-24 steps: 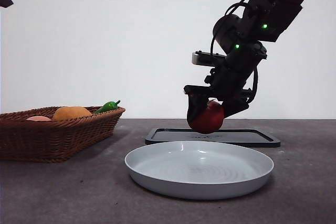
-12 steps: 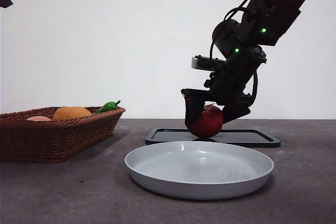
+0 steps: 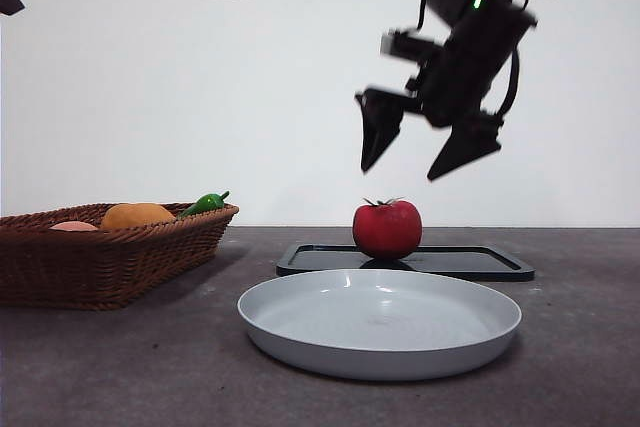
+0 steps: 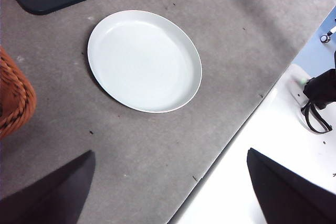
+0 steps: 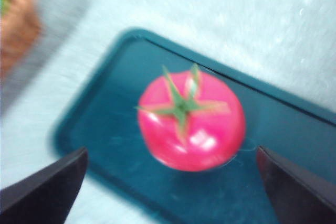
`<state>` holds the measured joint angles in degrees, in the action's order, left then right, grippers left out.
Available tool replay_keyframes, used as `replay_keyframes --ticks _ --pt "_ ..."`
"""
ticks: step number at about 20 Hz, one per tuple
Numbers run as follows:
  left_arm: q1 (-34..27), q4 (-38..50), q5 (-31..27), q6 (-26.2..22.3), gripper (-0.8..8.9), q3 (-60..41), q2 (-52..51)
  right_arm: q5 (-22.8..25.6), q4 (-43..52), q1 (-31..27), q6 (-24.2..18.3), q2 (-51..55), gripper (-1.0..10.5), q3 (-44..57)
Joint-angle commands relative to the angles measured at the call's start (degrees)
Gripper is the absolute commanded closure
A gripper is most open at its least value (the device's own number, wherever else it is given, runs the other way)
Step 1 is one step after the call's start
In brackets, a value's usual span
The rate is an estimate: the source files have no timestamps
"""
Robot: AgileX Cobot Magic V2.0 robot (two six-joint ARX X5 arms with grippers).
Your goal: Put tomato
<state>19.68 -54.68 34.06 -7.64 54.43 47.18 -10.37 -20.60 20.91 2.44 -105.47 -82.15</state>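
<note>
The red tomato (image 3: 387,229) with its green stem stands upright on the dark flat tray (image 3: 480,261), behind the plate. In the right wrist view the tomato (image 5: 191,121) sits alone on the tray (image 5: 100,129), blurred. My right gripper (image 3: 418,154) hangs open in the air above the tomato, its jaws spread wide and apart from it. My left gripper (image 4: 168,192) is open, high over the table near its front edge, with nothing between its jaws.
A round white plate (image 3: 380,322) lies in front of the tray, also seen in the left wrist view as the plate (image 4: 144,59). At the left stands a wicker basket (image 3: 100,252) with an orange fruit (image 3: 137,214) and a green pepper (image 3: 206,202).
My right gripper lowered the tomato onto the tray, opened its jaws and rose clear above it. The tomato now stands free.
</note>
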Motion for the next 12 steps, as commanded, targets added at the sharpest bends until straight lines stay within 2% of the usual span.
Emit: replay_keyframes --ticks 1,6,12 --pt "0.26 0.22 0.28 -0.68 3.48 1.25 0.28 -1.22 -2.99 0.33 0.57 5.22 4.4 -1.20" --pt "0.26 0.26 0.28 -0.68 3.48 1.25 0.28 -3.32 -17.62 0.33 -1.75 20.11 4.4 -1.18" --pt "0.26 0.33 0.28 -0.70 3.48 1.25 0.31 -3.45 -26.34 0.35 -1.79 34.75 4.4 1.55"
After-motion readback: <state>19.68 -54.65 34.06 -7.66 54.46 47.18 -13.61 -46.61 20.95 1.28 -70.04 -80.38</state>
